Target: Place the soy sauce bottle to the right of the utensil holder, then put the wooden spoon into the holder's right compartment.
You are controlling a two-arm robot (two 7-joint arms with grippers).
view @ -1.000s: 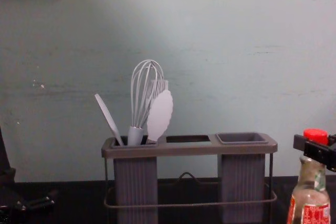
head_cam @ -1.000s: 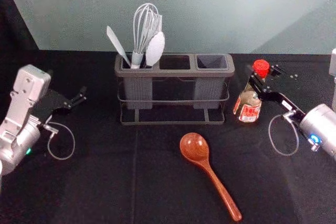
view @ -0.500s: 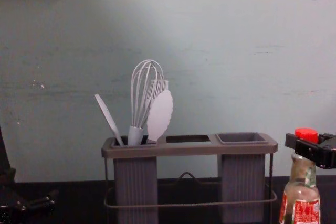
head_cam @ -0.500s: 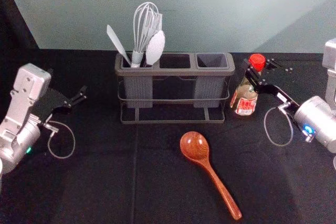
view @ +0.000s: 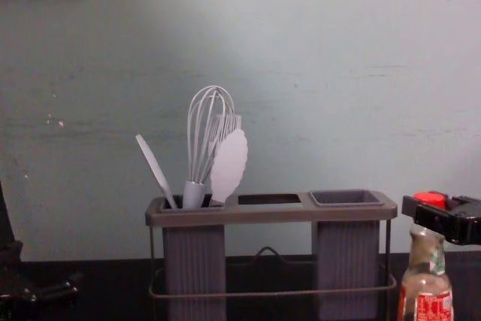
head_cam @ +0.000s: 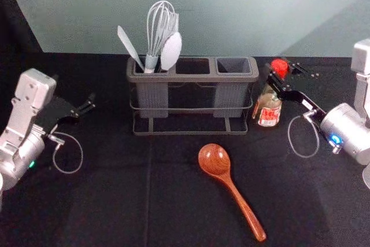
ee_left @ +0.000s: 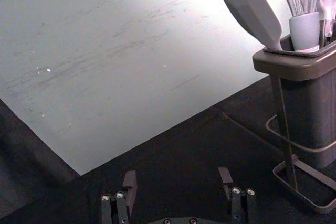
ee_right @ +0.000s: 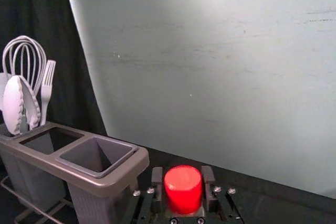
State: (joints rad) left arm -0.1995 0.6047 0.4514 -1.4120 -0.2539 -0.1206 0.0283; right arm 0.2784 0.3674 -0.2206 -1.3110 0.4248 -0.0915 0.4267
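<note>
With right fingers point(ee_right: 158, 184) pinching bottle point(head_cam: 269, 116), left fingers point(ee_left: 129, 183) spread at far left, has shifted nearer holder point(head_cam: 191, 78); likely almost placed.

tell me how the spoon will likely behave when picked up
The spoon looks wooden, so it should be stiff and fairly light. The wide bowl probably makes that end heavier, so gripped far down the thin handle it may dip. The bowl's shine hints at a smooth, perhaps slippery surface.
</note>
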